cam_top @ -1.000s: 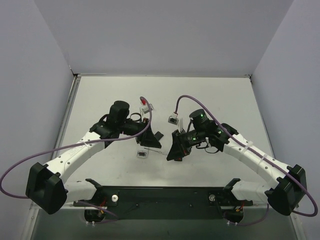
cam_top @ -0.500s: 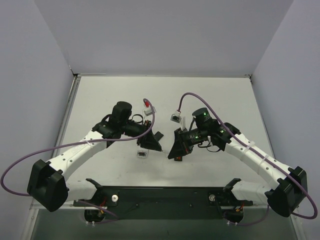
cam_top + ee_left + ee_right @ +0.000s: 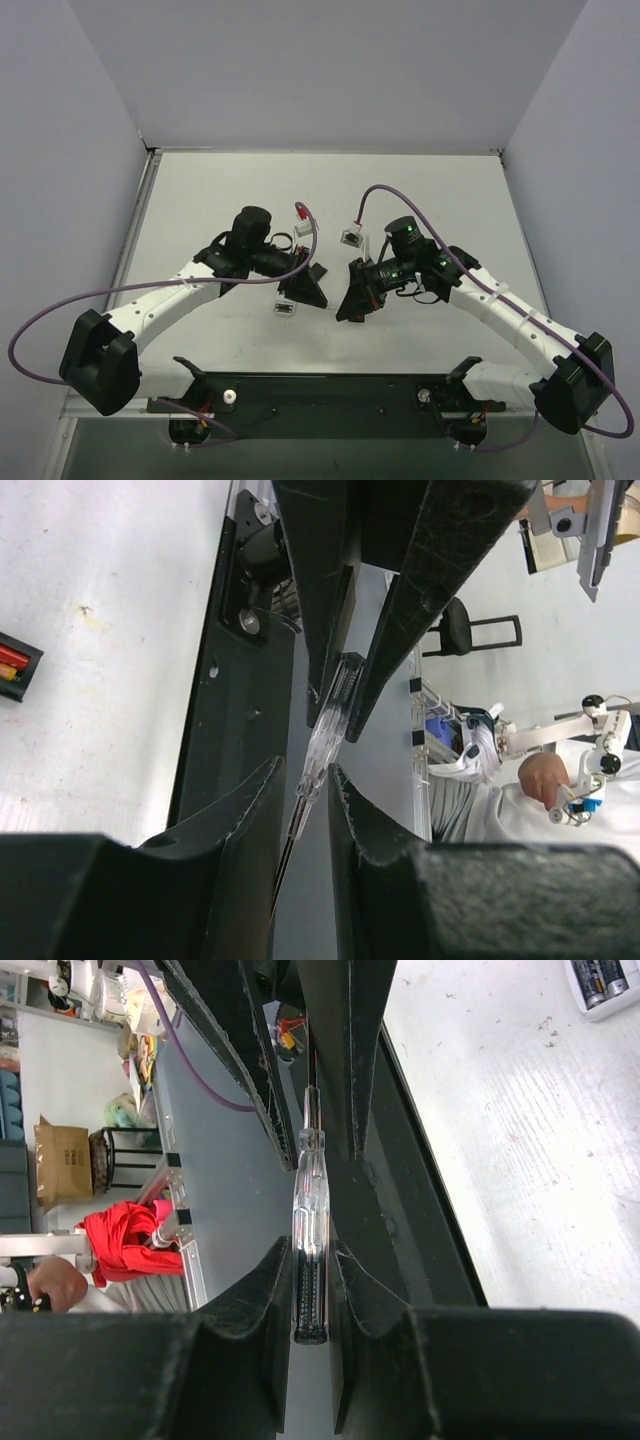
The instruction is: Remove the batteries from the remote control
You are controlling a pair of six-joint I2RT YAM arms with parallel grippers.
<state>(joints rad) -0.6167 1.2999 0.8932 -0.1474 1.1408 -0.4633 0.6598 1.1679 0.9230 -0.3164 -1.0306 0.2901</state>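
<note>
The right claw (image 3: 309,1255) is clamped on the clear handle of a slim screwdriver-like tool (image 3: 338,695), and the left claw (image 3: 305,775) stands narrow on either side of the place where that handle tapers to its thin metal shaft. A sliver of gap shows on one side, so I judge it not yet gripping. The two claws meet almost tip to tip above the table (image 3: 120,600). The remote control (image 3: 30,663) lies flat on the table off to one side, only its end in the left wrist view, with the red batteries (image 3: 8,658) still in its recess, so the unloading proper has not begun. The danger is in this hand-over. The taper is smooth and thin, and a pinch there could squeeze the tool lengthwise out of the jaws or set it askew. If the right claw lets go before the left has a firm hold, the tool would likely drop and roll, perhaps against the small black remote (image 3: 285,308) just below the claws. With the fingers this close, a small misjudged move could knock one claw against the other. A crooked hold would also matter later: the tip could miss the narrow recess and merely push the remote control across the table
</note>
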